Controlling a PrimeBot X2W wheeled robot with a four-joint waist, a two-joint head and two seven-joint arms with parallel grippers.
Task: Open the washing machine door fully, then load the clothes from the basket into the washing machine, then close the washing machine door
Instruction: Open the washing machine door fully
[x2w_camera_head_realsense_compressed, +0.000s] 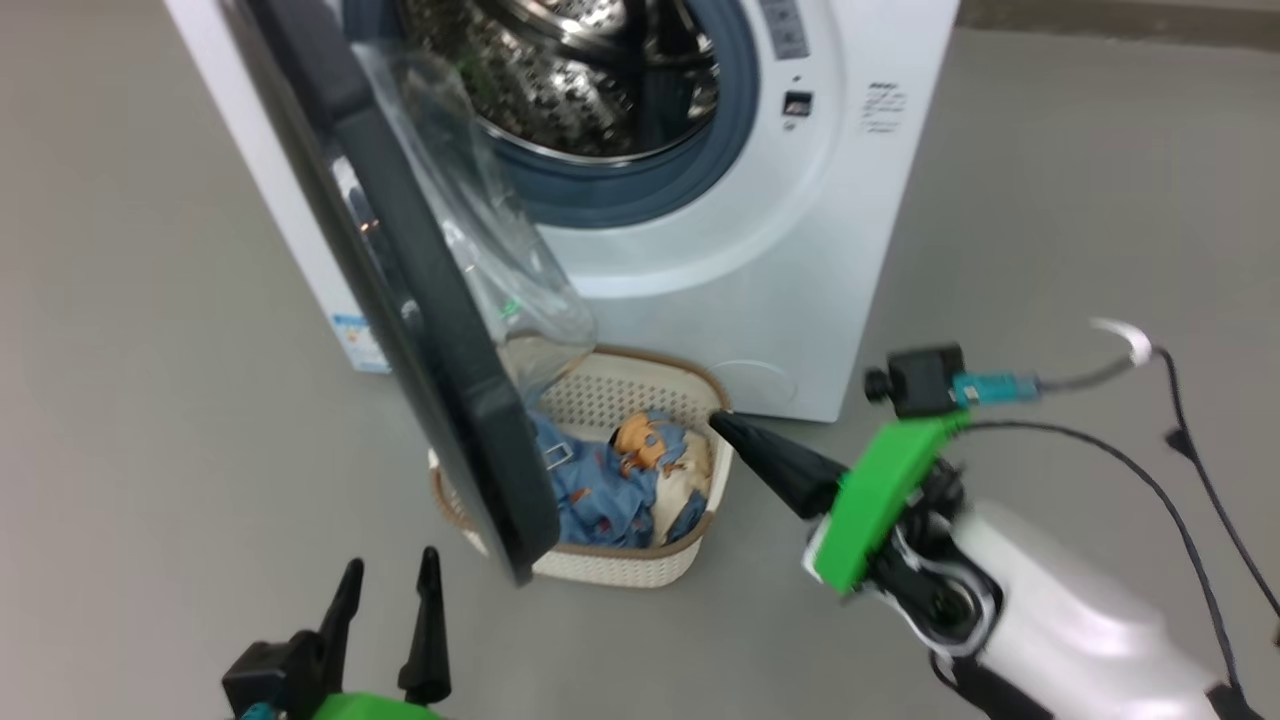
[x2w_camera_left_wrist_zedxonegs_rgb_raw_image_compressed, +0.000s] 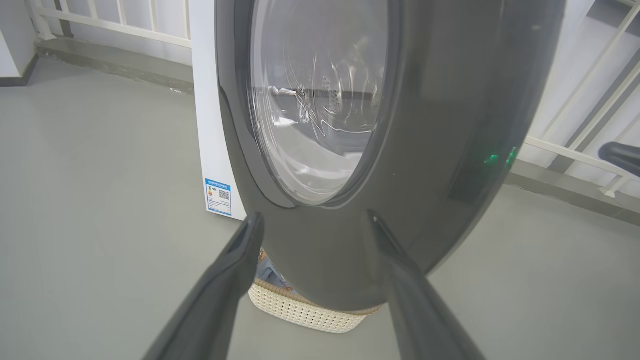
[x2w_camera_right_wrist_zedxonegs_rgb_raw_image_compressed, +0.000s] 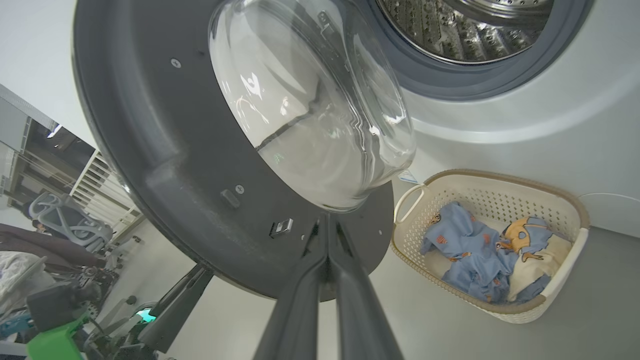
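The washing machine door (x2w_camera_head_realsense_compressed: 430, 330) is only half opened, hanging over the basket (x2w_camera_head_realsense_compressed: 620, 570) of clothes (x2w_camera_head_realsense_compressed: 590, 490). The left claw (x2w_camera_head_realsense_compressed: 391, 560) is spread apart, the right claw (x2w_camera_head_realsense_compressed: 724, 421) squeezed together, empty. A wider push is needed.

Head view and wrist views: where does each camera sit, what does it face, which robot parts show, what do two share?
Head view: from the head, down on washing machine, door, basket; left gripper, right gripper.
Left wrist view: faces door's glossy outside; own fingers apart.
Right wrist view: faces door's inside; own fingers together.
Shared: head and right wrist show the clothes.
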